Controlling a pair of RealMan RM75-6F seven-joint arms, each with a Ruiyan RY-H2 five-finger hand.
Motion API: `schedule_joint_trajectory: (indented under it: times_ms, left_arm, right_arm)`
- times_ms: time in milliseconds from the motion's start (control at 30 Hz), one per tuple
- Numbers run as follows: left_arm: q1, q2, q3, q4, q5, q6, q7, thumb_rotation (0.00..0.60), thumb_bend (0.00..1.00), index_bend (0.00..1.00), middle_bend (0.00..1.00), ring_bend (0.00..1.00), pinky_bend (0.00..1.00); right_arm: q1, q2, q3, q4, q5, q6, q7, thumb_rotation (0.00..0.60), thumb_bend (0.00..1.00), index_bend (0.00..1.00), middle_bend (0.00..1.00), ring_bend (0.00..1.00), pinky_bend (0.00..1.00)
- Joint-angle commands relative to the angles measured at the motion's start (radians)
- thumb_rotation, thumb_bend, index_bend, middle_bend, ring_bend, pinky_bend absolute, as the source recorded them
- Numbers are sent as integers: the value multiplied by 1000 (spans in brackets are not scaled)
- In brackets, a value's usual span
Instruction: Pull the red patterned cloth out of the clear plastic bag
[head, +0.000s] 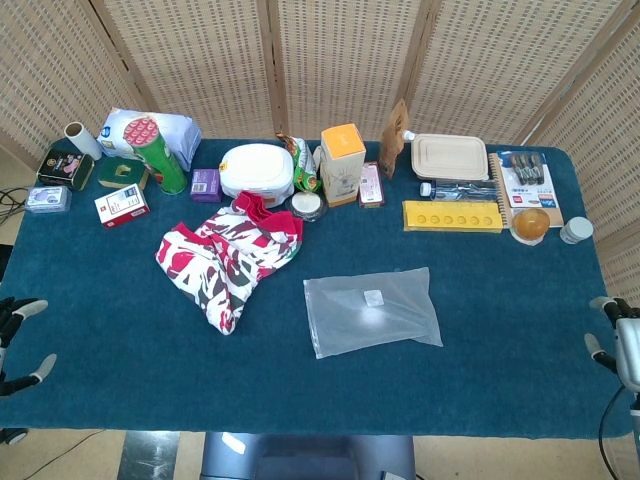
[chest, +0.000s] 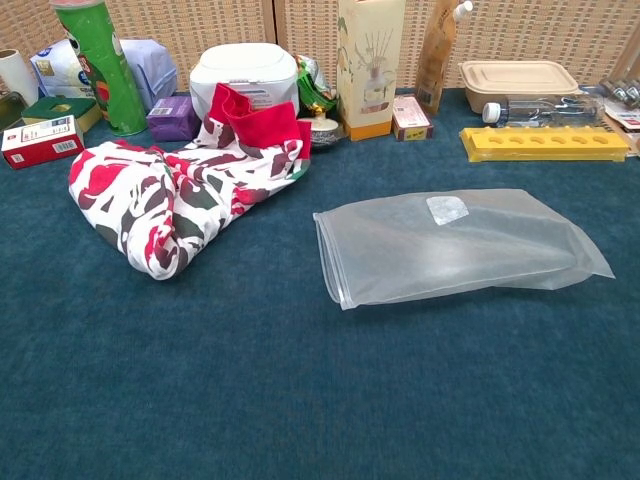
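The red patterned cloth (head: 230, 259) (chest: 185, 193) lies bunched on the blue table, left of centre, wholly outside the bag. The clear plastic bag (head: 372, 310) (chest: 455, 245) lies flat and empty to its right, its mouth facing the cloth. My left hand (head: 14, 335) shows only at the far left edge of the head view, fingers apart, holding nothing. At the far right edge my right hand (head: 619, 335) is partly cut off, fingers spread, also holding nothing. Both hands are far from cloth and bag. Neither appears in the chest view.
Along the back stand a green can (head: 158, 156), a white round container (head: 256, 172), a tall carton (head: 342, 163), a yellow tray (head: 452, 216), a lidded food box (head: 449, 157) and small boxes (head: 122, 205). The table's front edge runs well below the bag.
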Motion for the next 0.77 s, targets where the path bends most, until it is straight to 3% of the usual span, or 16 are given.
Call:
schedule_joint_trajectory:
  times_ms: [33,567,767]
  left_arm:
    - [20,-2,13,-12,11,16,12,600,288,204,167,75,225]
    - [35,10,-22,-60,104,103,73,600,289,219,167,75,225]
    - [31,10,-29,-67,99,89,82,600,288,220,167,75,225]
  right_arm:
    - [-13,6,-5,-8,-9,9,-2,598,323,377,454,567,649]
    - [-30,10,-7,-13,-64,1,22,600,323,398,469,566,646]
    - [-30,9,5,-11,-72,1,22,598,323,401,471,564,644]
